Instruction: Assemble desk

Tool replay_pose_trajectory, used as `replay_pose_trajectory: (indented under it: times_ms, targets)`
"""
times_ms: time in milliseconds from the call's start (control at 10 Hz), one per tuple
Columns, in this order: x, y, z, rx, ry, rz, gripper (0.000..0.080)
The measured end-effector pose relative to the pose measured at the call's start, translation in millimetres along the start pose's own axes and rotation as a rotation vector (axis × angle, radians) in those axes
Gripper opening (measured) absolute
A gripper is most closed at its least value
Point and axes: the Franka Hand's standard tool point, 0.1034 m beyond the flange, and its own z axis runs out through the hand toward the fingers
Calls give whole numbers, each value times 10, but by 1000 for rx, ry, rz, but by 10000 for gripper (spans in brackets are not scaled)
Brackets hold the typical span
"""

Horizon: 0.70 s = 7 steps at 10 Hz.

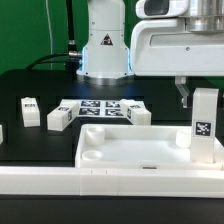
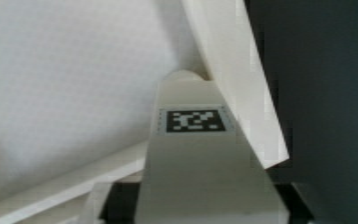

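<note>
Seating a leg (image 1: 205,118) in the desk slab (image 1: 120,152) corner socket, jaws clenched on the leg. Next move probably needs it upright, then screwed home.

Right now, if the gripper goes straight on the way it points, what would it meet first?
The gripper holds a leg, and that leg would probably touch the desk slab first, near one of its corners. Depth is unclear.

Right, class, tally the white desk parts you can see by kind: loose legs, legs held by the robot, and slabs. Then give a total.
Loose legs: 4
Held leg, between the fingers: 1
Desk slab: 1
Total: 6
</note>
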Motion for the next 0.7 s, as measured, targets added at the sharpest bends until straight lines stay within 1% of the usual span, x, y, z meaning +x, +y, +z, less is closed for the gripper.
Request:
replay_pose_trajectory:
  times_ms: [300,500,600,700]
  targets:
    - [-23,-9,4,-3,-11,265,290]
    - [-29,-12,7,-2,-19,373,291]
    - [-31,-13,11,-2,-19,350,458]
    - [-35,-4,17,-5,-21,303,458]
